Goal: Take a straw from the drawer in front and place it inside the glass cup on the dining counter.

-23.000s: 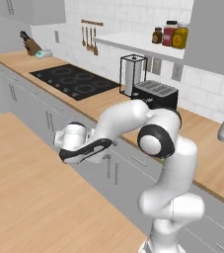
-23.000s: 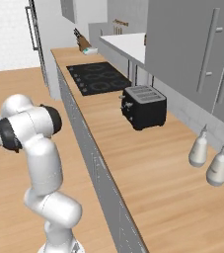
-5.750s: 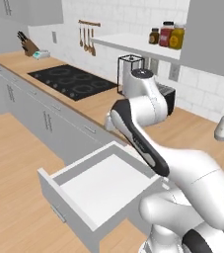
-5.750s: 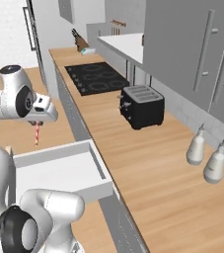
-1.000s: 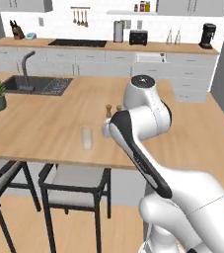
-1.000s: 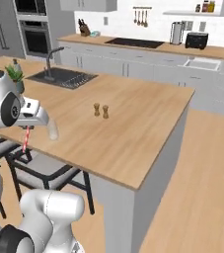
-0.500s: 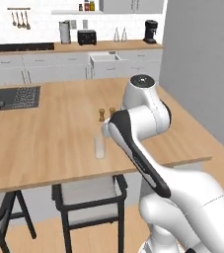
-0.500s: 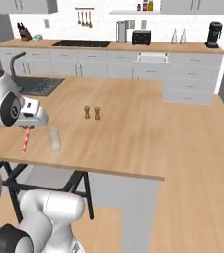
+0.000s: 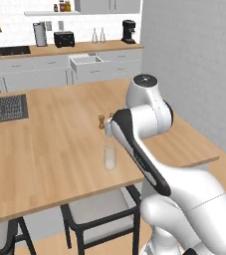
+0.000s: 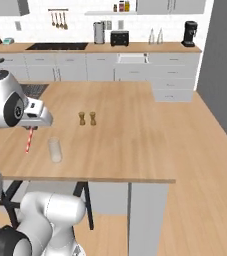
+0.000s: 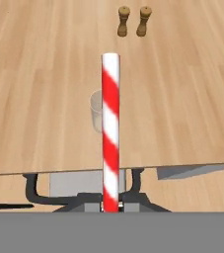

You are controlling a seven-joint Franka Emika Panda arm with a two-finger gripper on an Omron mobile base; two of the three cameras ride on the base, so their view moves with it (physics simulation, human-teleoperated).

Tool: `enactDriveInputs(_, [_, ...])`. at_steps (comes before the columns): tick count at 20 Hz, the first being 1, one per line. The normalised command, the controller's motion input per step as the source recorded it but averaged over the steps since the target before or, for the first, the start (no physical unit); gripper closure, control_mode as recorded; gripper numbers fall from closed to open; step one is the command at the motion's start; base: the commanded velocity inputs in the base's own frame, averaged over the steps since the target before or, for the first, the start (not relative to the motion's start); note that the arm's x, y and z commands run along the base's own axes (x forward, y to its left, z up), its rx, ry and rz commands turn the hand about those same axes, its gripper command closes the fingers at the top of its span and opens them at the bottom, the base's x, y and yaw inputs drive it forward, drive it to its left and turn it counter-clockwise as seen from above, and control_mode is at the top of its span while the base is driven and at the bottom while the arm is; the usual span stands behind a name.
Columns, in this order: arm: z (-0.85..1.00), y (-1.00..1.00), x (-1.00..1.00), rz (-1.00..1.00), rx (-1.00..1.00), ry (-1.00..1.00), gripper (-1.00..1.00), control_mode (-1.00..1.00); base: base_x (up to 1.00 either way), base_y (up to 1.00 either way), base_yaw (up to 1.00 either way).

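Note:
My gripper is shut on the straw, which is red-and-white striped and hangs down from the fingers. Along the hand view the straw rises from the gripper and crosses in front of the glass cup. The clear glass cup stands upright near the front edge of the dining counter, just right of the straw and apart from it. From the left base view the cup stands beside my forearm. The drawer stands open in the far wall cabinets.
Two small wooden shakers stand mid-counter beyond the cup. A black grille is set into the counter's left part. Dark chairs are tucked under the near edge. A toaster and a coffee machine sit on the wall worktop.
The base has kept swinging round the island, so the whole scene has shifted and the cup sits closer to the hand. The straw stays in the shut gripper.

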Motion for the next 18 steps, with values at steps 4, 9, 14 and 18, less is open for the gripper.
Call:
enactDriveInputs(4, [0.0,0.0,0.0,0.0,0.0,0.0,1.0,1.0,0.67,0.38,-0.16])
enactDriveInputs(9, [0.23,0.1,-0.01,0.03,0.0,-0.09,1.0,-1.0,0.09,0.15,-0.01])
enactDriveInputs(14, [0.2,0.02,-0.03,0.32,0.02,-0.25,1.0,-1.0,0.0,0.0,0.0])
enactDriveInputs(18, [0.14,-0.01,0.1,0.44,0.16,-0.2,1.0,-1.0,0.0,0.0,0.0])
